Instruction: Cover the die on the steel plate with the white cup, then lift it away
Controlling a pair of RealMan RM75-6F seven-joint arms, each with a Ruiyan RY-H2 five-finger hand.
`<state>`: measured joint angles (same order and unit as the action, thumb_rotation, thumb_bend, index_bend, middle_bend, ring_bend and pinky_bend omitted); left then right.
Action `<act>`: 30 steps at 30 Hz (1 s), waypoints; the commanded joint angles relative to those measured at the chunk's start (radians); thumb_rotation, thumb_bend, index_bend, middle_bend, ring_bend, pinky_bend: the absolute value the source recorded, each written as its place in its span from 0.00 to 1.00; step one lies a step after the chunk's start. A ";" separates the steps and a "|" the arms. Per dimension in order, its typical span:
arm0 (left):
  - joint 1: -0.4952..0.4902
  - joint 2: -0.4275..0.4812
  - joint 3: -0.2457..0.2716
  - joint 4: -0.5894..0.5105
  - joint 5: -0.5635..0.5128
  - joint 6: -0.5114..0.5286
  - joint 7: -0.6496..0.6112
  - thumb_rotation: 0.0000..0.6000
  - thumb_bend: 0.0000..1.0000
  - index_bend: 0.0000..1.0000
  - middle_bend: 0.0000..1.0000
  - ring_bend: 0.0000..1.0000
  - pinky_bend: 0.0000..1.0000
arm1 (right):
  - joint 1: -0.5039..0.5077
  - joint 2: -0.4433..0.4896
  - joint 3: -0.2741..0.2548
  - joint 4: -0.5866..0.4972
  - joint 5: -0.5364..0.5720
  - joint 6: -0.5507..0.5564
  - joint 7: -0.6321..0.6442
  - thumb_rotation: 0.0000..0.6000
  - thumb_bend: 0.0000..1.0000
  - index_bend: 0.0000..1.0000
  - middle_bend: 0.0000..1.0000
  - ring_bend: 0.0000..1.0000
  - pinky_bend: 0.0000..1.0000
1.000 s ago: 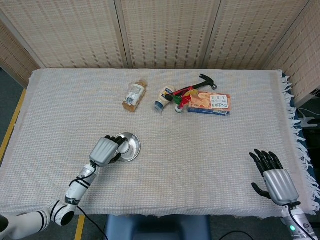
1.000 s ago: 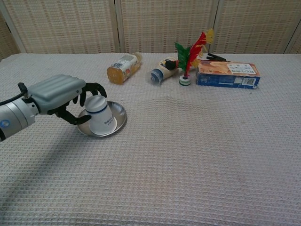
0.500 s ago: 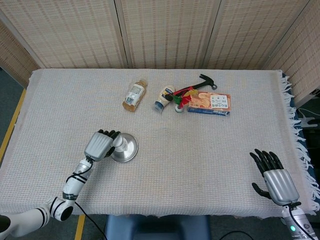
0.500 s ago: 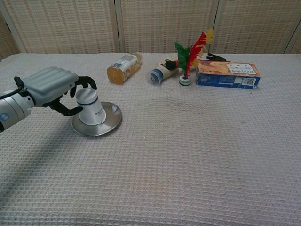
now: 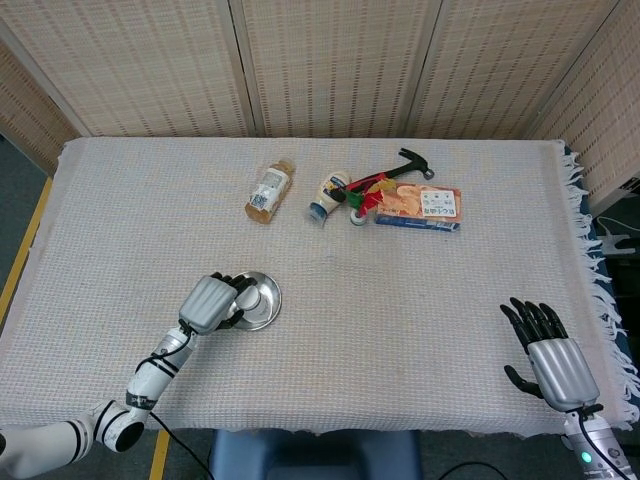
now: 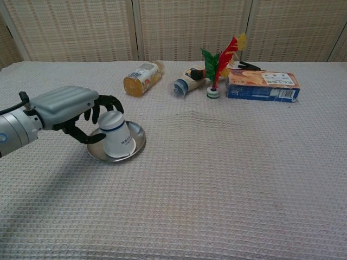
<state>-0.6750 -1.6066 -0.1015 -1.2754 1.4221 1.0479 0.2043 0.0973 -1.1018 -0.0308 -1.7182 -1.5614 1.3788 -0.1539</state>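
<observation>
The white cup (image 6: 117,137) stands upside down on the steel plate (image 6: 137,142), leaning a little to the left. My left hand (image 6: 69,106) grips it from the left, fingers curled round its upper part. The die is hidden; I cannot see it in either view. From the head view the cup (image 5: 243,296) shows between my left hand (image 5: 208,303) and the plate (image 5: 265,302). My right hand (image 5: 552,352) rests near the table's front right corner, fingers spread and holding nothing.
At the back middle lie a brown bottle (image 6: 142,77), a white tube (image 6: 187,85), a red and green feathered shuttlecock (image 6: 216,70), a blue and orange box (image 6: 262,85) and a hammer (image 5: 410,163). A fringed cloth (image 5: 590,270) covers the table.
Half a second ago my left hand, the cup and the plate sat further left; they have moved back right to where they were a second ago. The right hand has not moved.
</observation>
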 commanded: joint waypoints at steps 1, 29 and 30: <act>-0.001 -0.007 -0.008 0.025 -0.002 0.019 0.033 1.00 0.40 0.49 0.63 0.46 0.46 | 0.000 0.000 0.000 0.000 -0.001 0.000 0.000 1.00 0.17 0.00 0.00 0.00 0.00; 0.050 0.082 -0.006 -0.055 -0.004 0.110 0.103 1.00 0.41 0.49 0.64 0.46 0.46 | 0.000 0.000 -0.004 -0.002 -0.007 -0.002 -0.002 1.00 0.17 0.00 0.00 0.00 0.00; 0.056 0.092 -0.005 -0.056 -0.010 0.110 0.101 1.00 0.41 0.49 0.64 0.46 0.46 | -0.001 0.000 -0.004 -0.003 -0.008 -0.001 -0.002 1.00 0.17 0.00 0.00 0.00 0.00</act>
<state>-0.6286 -1.5256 -0.1063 -1.3254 1.4189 1.1541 0.3046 0.0967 -1.1021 -0.0352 -1.7206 -1.5692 1.3780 -0.1560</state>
